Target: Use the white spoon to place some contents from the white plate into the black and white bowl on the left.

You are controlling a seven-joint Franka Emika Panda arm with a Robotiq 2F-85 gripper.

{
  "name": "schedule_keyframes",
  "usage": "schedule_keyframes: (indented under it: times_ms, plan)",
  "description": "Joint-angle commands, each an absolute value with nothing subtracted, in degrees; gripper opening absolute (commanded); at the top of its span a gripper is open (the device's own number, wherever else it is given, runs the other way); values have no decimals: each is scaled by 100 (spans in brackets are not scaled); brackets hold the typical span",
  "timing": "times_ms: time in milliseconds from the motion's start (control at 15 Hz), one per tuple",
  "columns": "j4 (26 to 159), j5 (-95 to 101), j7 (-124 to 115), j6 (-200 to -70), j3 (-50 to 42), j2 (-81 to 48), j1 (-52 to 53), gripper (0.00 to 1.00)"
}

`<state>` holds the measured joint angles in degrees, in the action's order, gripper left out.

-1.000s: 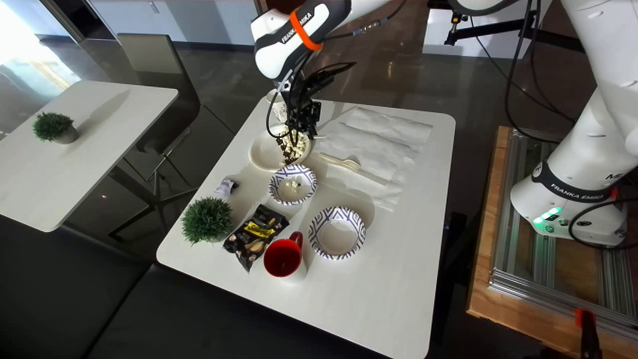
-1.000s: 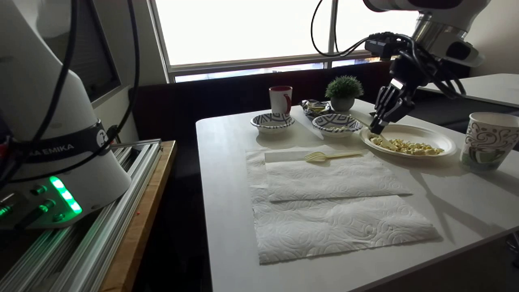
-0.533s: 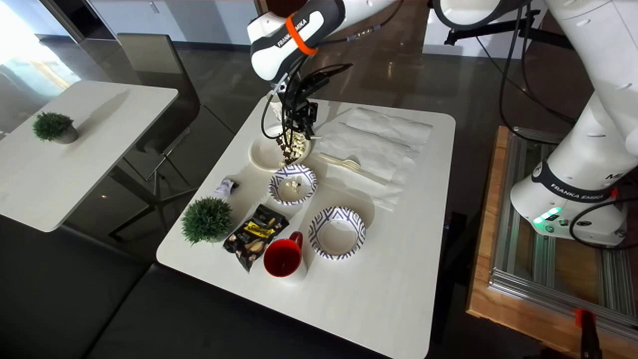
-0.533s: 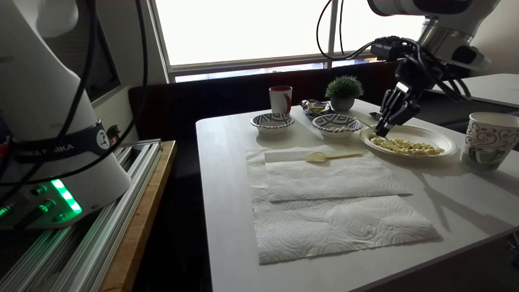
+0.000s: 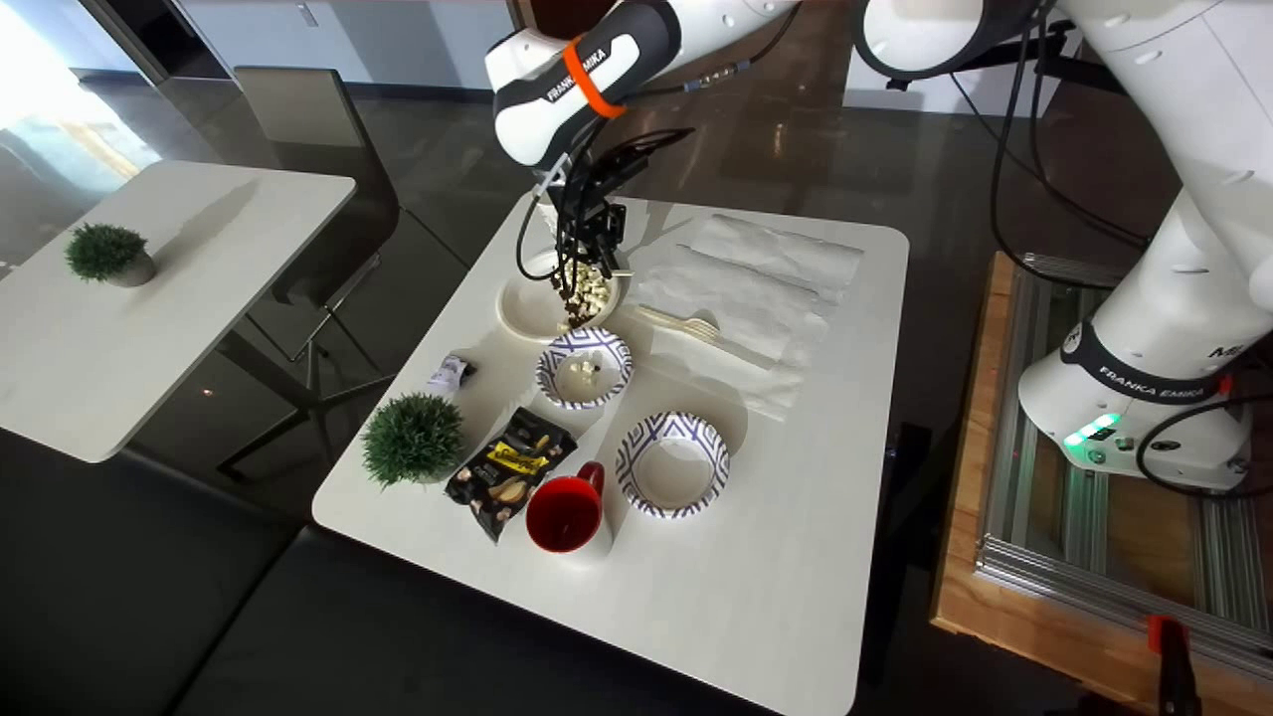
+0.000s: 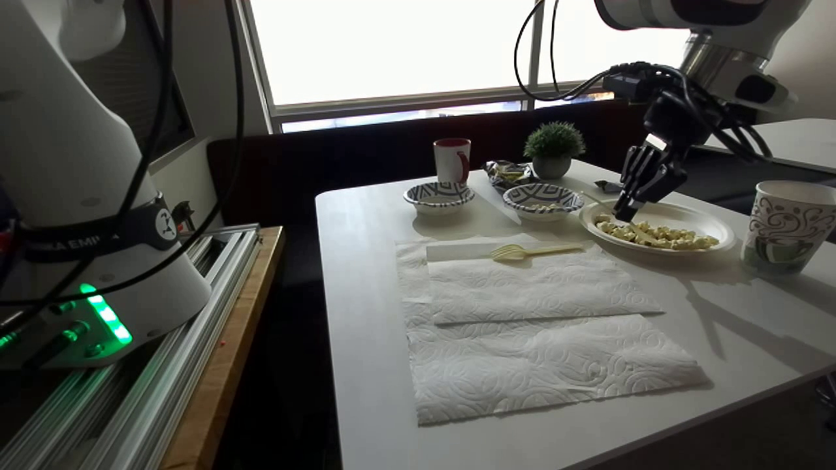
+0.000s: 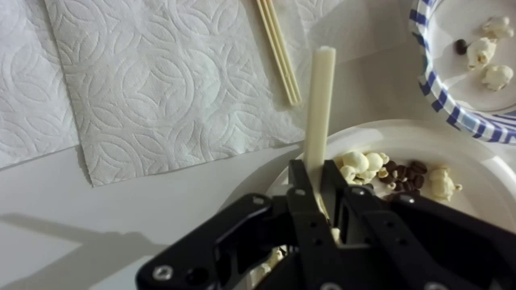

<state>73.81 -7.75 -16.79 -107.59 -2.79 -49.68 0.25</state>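
Observation:
My gripper [image 7: 316, 171] is shut on the handle of the white spoon [image 7: 319, 104]. It holds the spoon tilted over the white plate [image 6: 722, 227]. In an exterior view the spoon's lower end [image 6: 643, 234] is down among the contents [image 6: 682, 239]. The wrist view hides that end under the fingers. The contents [image 7: 409, 177] are popcorn and dark beans on the plate's near side. Two black-and-white patterned bowls look alike. The one beside the plate [image 5: 584, 368] holds a few pieces. The farther one [image 6: 439, 199] shows none inside. I cannot tell which is meant.
A pale fork [image 6: 535, 251] lies on paper towels [image 6: 522, 290] beside the plate. A patterned paper cup [image 6: 787, 228] stands close to the plate. A red-lined mug [image 5: 567, 517], a snack bag [image 5: 512, 467], a plant [image 5: 413, 438] and a small wrapper [image 5: 451, 373] stand beyond the bowls.
My gripper has moved with the spoon a short way farther over the plate, away from the bowls. The spoon's lower end has shifted along the contents. The bowls and other objects have not moved.

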Motion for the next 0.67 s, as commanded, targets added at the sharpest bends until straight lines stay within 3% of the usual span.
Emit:
schedule_keyframes:
  times_ms: [0,600]
  plan:
    - [6931,-642,-1741,-10567,-304,-5255,86,3]
    - [6595,-743,-1508,-10381,-172,-5452,16,3]
